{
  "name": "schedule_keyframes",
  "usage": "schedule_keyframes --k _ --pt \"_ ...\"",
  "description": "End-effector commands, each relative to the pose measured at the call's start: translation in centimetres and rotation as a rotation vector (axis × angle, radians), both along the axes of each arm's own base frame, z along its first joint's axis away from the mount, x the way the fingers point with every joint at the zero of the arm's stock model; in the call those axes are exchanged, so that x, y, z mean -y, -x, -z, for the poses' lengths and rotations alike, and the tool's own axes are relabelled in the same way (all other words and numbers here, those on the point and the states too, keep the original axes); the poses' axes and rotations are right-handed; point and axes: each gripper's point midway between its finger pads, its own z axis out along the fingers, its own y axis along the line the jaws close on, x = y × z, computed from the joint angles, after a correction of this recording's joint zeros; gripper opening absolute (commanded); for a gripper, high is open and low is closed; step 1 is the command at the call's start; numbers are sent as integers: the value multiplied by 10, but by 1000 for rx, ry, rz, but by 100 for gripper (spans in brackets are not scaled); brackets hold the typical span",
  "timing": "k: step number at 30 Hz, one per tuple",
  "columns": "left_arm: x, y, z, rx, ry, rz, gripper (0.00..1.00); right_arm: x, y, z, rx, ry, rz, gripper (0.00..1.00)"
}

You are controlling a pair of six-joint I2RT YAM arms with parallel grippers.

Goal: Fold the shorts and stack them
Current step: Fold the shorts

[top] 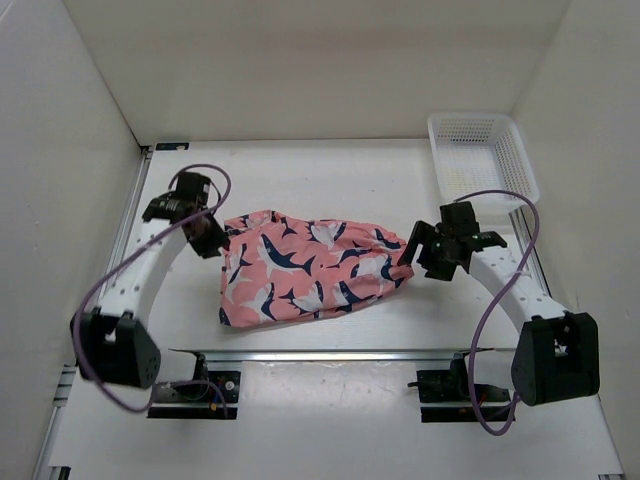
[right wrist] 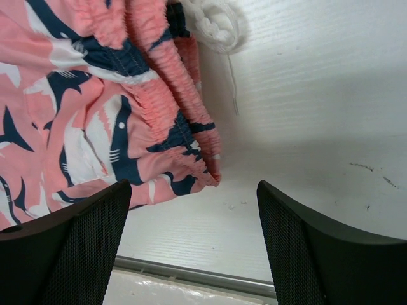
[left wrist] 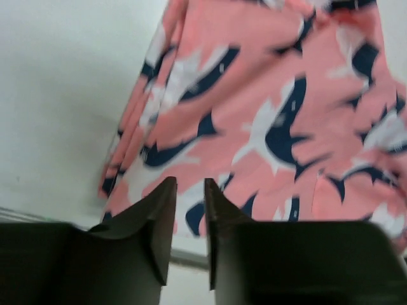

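Note:
The pink shorts (top: 305, 265) with navy-and-white sharks lie loosely bunched in the middle of the table. My left gripper (top: 212, 240) is at their upper left corner. In the left wrist view its fingers (left wrist: 189, 184) stand a narrow slit apart with nothing between them, and the fabric (left wrist: 267, 114) lies just beyond the tips. My right gripper (top: 410, 262) is at the shorts' right end. In the right wrist view it is wide open (right wrist: 193, 185) and empty, just off the gathered waistband corner (right wrist: 82, 108). A white drawstring (right wrist: 216, 25) trails from the waistband.
A white mesh basket (top: 482, 150) stands at the back right corner. White walls enclose the table on the left, back and right. A metal rail (top: 330, 352) runs along the near edge, in front of the arm bases.

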Motion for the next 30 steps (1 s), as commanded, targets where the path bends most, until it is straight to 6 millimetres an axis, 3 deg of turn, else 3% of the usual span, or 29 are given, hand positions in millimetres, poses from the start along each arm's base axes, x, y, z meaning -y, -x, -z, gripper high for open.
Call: schedule_keyframes --k 1,3,4,6,7,12,16,21,26,30 --pt "-21 -45 25 -45 -112 0 32 -3 -13 -27 77 -19 -12 84" --pt "-14 -70 24 -37 -104 44 43 -4 -15 -27 76 -18 -12 84" --pt "-16 -78 43 -94 -100 40 53 -4 -15 -25 67 -17 -12 84" --pt "-14 -95 49 -105 -89 68 68 -5 -15 -22 55 -22 -17 83" --pt "-16 -98 67 -156 -87 74 70 -5 -15 -22 55 -22 -17 83" --pt "-14 -114 94 -203 -49 102 71 -5 -15 -17 35 -18 -17 83" --pt "-11 -113 99 -217 -38 106 58 -5 -15 -17 35 -18 -17 83" --pt "-13 -116 96 -207 -50 112 10 -6 -21 -18 41 -19 -17 83" --pt "-20 -119 77 -153 -86 96 10 -5 -22 -15 34 -10 -12 83" --pt "-29 -123 39 -81 -135 72 10 -5 -23 -13 32 -10 -12 83"
